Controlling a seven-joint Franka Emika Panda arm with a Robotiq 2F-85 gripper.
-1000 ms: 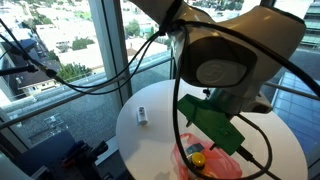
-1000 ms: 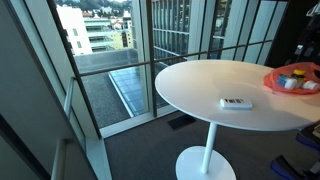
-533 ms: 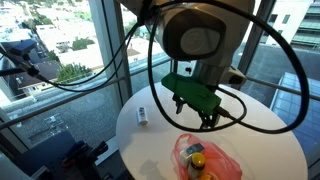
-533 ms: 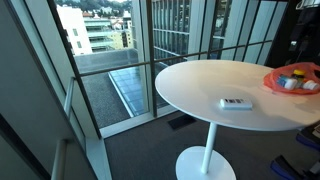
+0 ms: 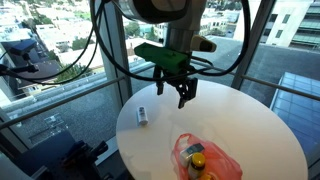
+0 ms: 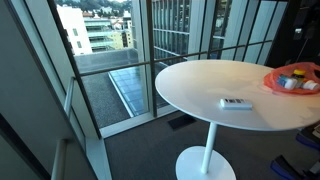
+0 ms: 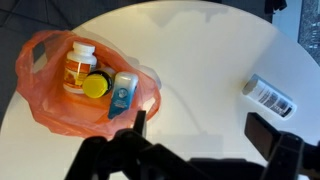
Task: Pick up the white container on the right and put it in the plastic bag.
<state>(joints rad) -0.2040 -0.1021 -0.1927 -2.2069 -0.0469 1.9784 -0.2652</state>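
A small white container with a barcode label lies on its side on the round white table; it shows in both exterior views [image 5: 143,116] [image 6: 236,103] and in the wrist view [image 7: 268,96]. An orange plastic bag [image 5: 205,159] [image 6: 290,79] [image 7: 85,82] lies open on the table, holding a white-capped bottle with an orange label, a yellow-capped bottle and a blue-and-white container. My gripper [image 5: 171,92] [image 7: 198,130] hangs open and empty above the table, between the container and the bag, touching neither.
The round white table [image 5: 250,125] [image 6: 190,90] stands on a single pedestal beside floor-to-ceiling windows with metal frames. Black cables loop around the arm. Dark equipment stands on the floor by the window [image 5: 75,155].
The arm has swung away from the bag, up and toward the window side, now hanging nearer the white container. Container and bag have not moved.
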